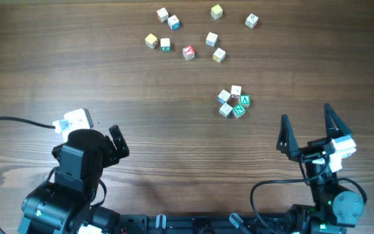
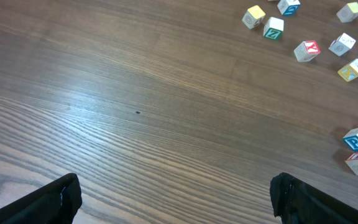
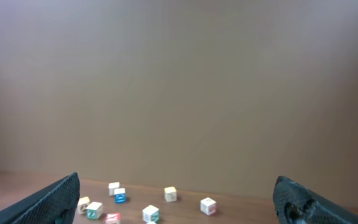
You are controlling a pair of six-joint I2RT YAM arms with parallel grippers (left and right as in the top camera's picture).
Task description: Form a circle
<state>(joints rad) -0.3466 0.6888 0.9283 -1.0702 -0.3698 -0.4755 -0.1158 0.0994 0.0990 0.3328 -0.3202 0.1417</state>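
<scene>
Now the circle [image 1: 233, 103] sits ahead-left of the right gripper [image 1: 306, 117], nearer than the left gripper [image 1: 117, 144]; both gape empty.

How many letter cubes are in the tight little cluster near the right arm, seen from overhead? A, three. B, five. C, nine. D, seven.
B: the circle is five cubes packed in a ring, set apart from the scattered cubes farther up the table.
</scene>
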